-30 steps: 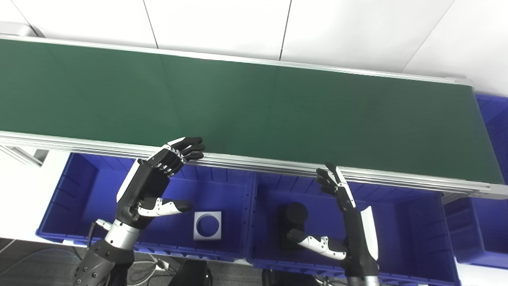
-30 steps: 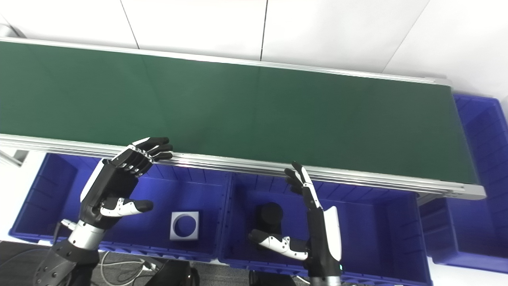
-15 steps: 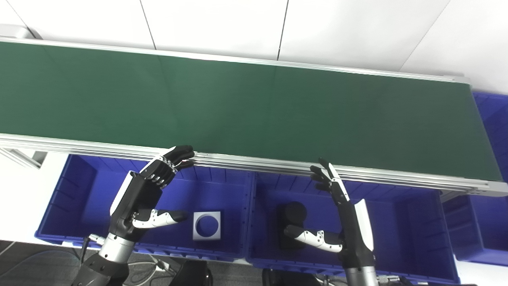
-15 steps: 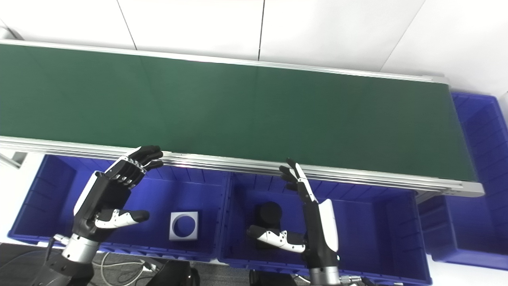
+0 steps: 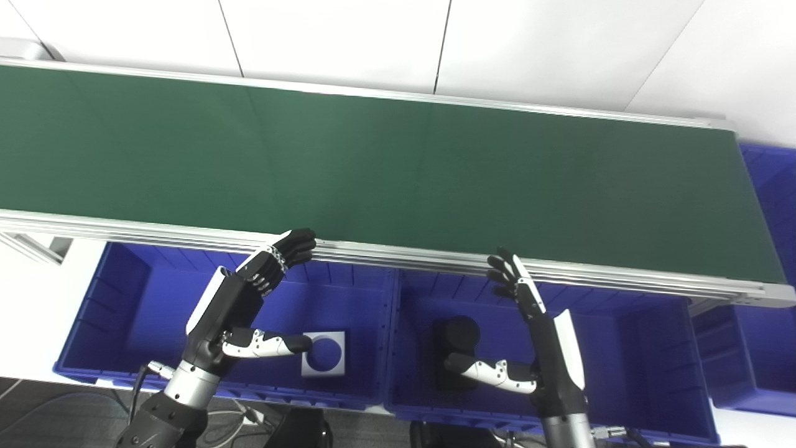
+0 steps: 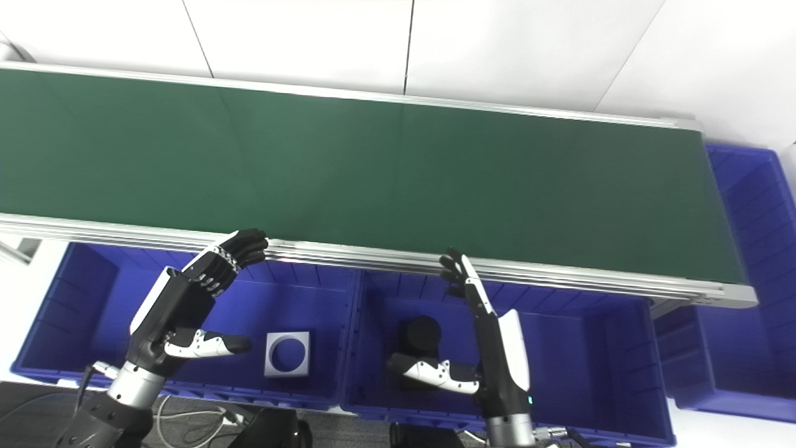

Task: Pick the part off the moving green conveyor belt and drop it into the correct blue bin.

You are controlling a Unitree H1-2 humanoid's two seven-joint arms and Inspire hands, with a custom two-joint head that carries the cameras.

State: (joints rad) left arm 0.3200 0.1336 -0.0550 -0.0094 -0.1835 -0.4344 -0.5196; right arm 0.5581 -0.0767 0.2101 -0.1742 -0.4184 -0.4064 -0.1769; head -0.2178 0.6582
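The green conveyor belt (image 5: 398,168) runs across the view and carries no part. My left hand (image 5: 239,305) is open above the left blue bin (image 5: 124,311), fingertips at the belt's near rail. A white square part with a round hole (image 5: 324,353) lies in that bin, just right of my thumb. My right hand (image 5: 541,336) is open and upright over the middle blue bin (image 5: 622,348), with its thumb reaching toward a black cylindrical part (image 5: 457,348) that lies in that bin.
The belt's aluminium rail (image 5: 398,254) runs just above both bins. A third blue bin (image 5: 765,348) sits at the belt's right end. White wall panels (image 5: 398,37) stand behind the belt. Cables lie on the floor at bottom left (image 5: 242,414).
The left hand sank slightly at the near rail and its thumb moved right toward the white part. The right hand sank slightly. The camera shifted a little.
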